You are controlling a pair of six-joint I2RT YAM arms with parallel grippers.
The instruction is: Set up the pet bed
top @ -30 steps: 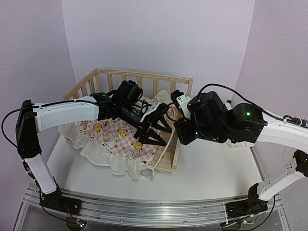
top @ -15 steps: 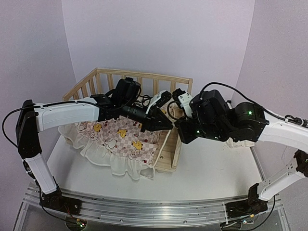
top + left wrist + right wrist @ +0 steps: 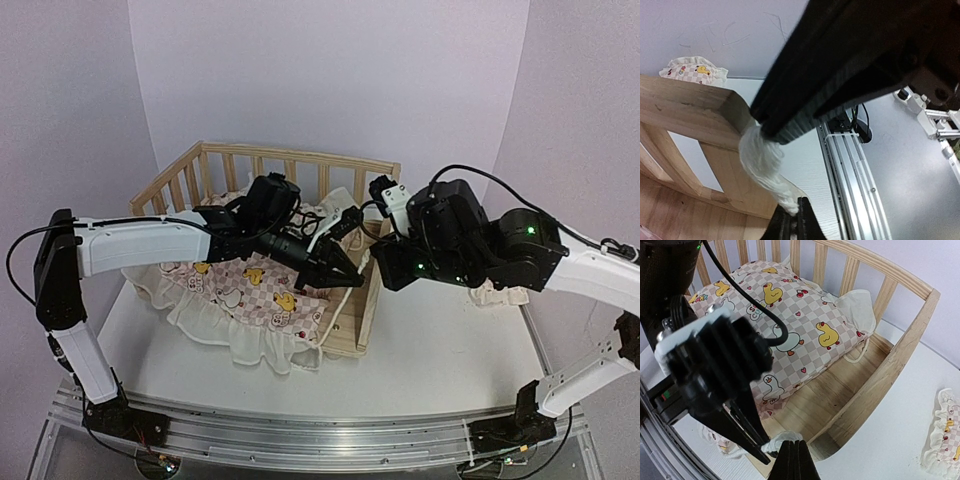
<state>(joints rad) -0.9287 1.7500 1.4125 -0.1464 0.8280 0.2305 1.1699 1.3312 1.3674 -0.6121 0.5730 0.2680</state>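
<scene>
Lilac walls (image 3: 330, 80), white surface (image 3: 430, 350)
Pet bed (image 3: 297, 160): light-wood frame with slatted rails and a plank floor, standing toward the back of the surface, left of centre
Cushion (image 3: 250, 290): pink-checked with yellow ducks and a white frill. It lies in the bed, its frilled near edge hanging out past the frame
Small pillow (image 3: 495, 293): matching print, on the surface right of the bed, partly hidden under the right arm
Left arm: stretched low from the left across the cushion, forearm nearly level, wrist tipped down toward the bed's near-right corner post
Left hand (image 3: 340, 272): fingers pressed together on a twisted white cloth strip (image 3: 762, 157) just beside that post
Right arm: reaching in from the right, wrist turned toward the same corner
Right hand (image 3: 795, 457): fingers closed to a narrow point, pinching the strip's other end
Strip: runs a short way between the two hands; whether it joins the cushion cannot be told
</scene>
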